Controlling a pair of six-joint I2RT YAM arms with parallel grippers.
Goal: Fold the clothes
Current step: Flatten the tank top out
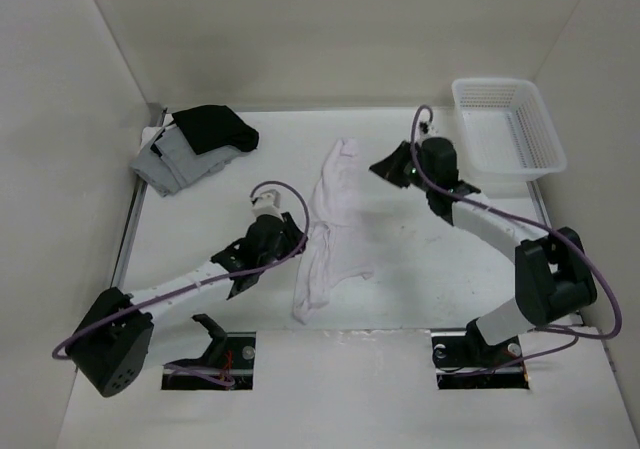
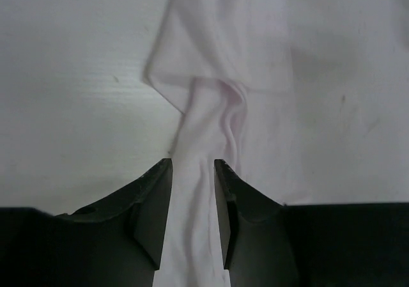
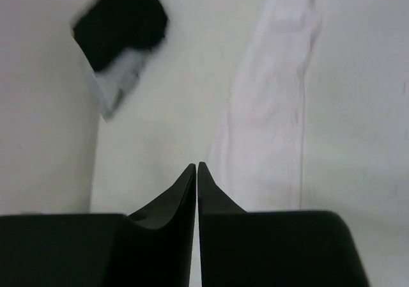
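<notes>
The clothes (image 1: 325,229) are one white garment lying bunched in a long strip down the middle of the table, also seen in the left wrist view (image 2: 217,76) and the right wrist view (image 3: 268,108). My left gripper (image 1: 298,237) sits low at the strip's left side. Its jaws (image 2: 193,165) stand apart, with nothing between them. My right gripper (image 1: 380,164) hovers just right of the garment's upper end. Its jaws (image 3: 197,165) are shut with nothing between them.
A white plastic basket (image 1: 500,84) stands at the back right corner. A grey folded garment (image 1: 175,159) with a black garment (image 1: 215,127) on top lies at the back left, also in the right wrist view (image 3: 121,25). Walls enclose the table.
</notes>
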